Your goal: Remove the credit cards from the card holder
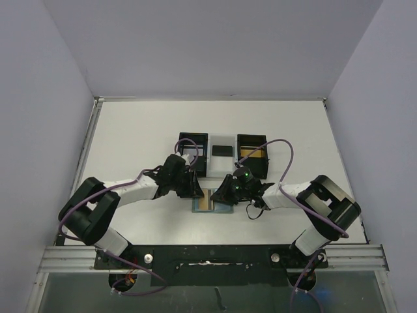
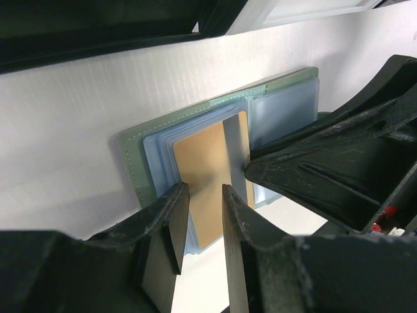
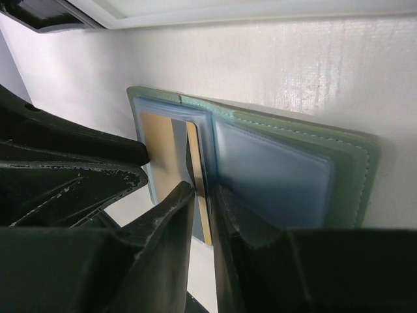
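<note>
Card holder (image 1: 214,204) open flat on desk (image 1: 130,130), gold-orange card (image 2: 208,156) in its left pocket, left fingers (image 2: 171,222) narrowly parted astride that card's near edge, right fingers (image 3: 172,218) likewise at the fold, grasp unclear.

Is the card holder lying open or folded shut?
Open: the card holder lies spread flat, both pale blue inner pockets facing up, the gold-orange card showing in one.

Card holder (image 2: 132,163) teal-grey, open flat on desk (image 1: 130,143); gold-orange card (image 2: 205,169) sits in one pale blue pocket
</note>
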Controlling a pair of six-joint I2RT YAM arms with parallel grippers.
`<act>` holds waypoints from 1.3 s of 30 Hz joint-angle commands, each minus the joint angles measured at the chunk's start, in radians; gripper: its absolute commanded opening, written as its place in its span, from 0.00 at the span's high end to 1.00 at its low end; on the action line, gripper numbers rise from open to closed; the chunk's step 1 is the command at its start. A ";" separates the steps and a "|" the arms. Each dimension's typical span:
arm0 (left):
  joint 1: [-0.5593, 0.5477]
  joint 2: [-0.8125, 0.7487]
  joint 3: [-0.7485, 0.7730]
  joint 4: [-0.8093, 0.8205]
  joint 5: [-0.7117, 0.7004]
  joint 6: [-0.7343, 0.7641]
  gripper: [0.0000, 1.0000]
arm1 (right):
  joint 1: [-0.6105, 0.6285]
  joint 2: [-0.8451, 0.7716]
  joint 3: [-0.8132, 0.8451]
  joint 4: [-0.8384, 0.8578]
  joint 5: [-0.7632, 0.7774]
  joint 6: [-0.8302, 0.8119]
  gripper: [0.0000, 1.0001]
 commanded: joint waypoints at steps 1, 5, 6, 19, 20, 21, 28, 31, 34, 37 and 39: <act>-0.014 0.002 -0.015 -0.046 -0.073 0.031 0.73 | -0.008 0.010 0.024 0.027 -0.002 -0.008 0.82; -0.015 0.013 -0.014 -0.053 -0.071 0.049 0.74 | -0.010 0.008 0.026 0.026 -0.013 -0.011 0.89; -0.015 0.022 -0.010 -0.058 -0.069 0.053 0.75 | -0.012 0.004 0.026 0.026 -0.017 -0.010 0.90; -0.032 0.067 0.009 -0.163 -0.211 0.096 0.83 | -0.044 -0.050 0.008 -0.017 -0.037 -0.047 1.00; -0.033 0.064 0.007 -0.163 -0.212 0.095 0.83 | -0.046 -0.054 0.005 -0.017 -0.036 -0.045 1.00; -0.033 0.060 0.005 -0.161 -0.212 0.096 0.83 | -0.047 -0.057 0.002 -0.018 -0.034 -0.043 1.00; -0.033 0.049 -0.004 -0.153 -0.199 0.104 0.85 | -0.052 -0.068 0.008 -0.046 -0.031 -0.047 1.00; -0.034 0.035 -0.002 -0.148 -0.189 0.104 0.85 | -0.053 -0.064 0.016 -0.041 -0.037 -0.053 0.88; -0.032 0.023 -0.002 -0.132 -0.167 0.107 0.85 | -0.051 -0.042 0.033 -0.021 -0.059 -0.053 0.80; -0.035 0.016 -0.002 -0.121 -0.144 0.106 0.85 | -0.039 -0.006 0.052 -0.016 -0.059 -0.050 0.77; -0.034 0.004 -0.012 -0.102 -0.133 0.102 0.85 | -0.028 0.019 0.067 -0.023 -0.058 -0.055 0.76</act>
